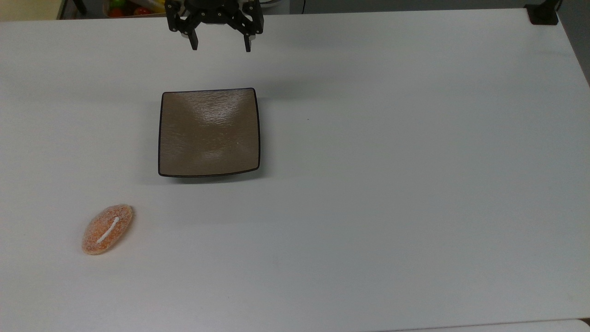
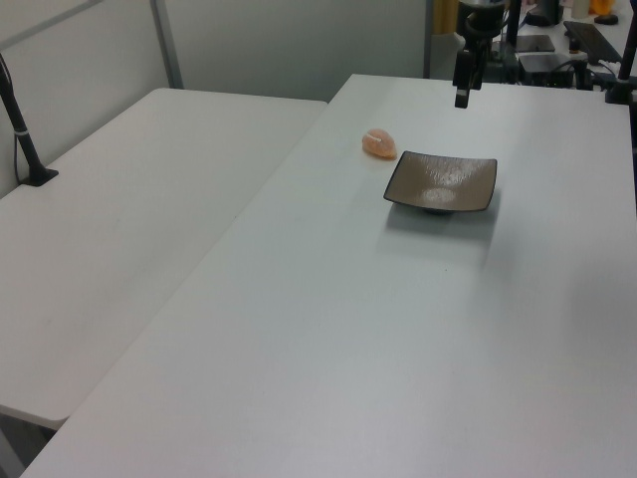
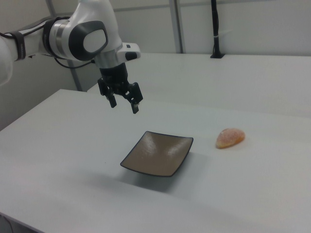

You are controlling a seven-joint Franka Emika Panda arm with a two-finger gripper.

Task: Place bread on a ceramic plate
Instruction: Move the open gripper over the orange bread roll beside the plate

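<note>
The bread (image 1: 107,229), an oval orange-tan bun with a white stripe, lies on the white table at the top view's lower left, well apart from the plate. It also appears as the bread (image 2: 379,143) and the bread (image 3: 230,138). The ceramic plate (image 1: 209,132), square and glossy brown with a dark rim, sits bare near the table's middle; the same plate (image 2: 441,182) (image 3: 158,153) holds nothing. My gripper (image 1: 221,46) hangs open above the table beyond the plate's far edge in the top view. In the right view the gripper (image 3: 124,105) hovers above and left of the plate.
A black post base (image 1: 543,14) stands at the table's far right corner in the top view. Colourful items (image 1: 131,8) lie beyond the far edge. A second white table (image 2: 119,219) adjoins on the left view's left, with a black pole (image 2: 22,129) on it.
</note>
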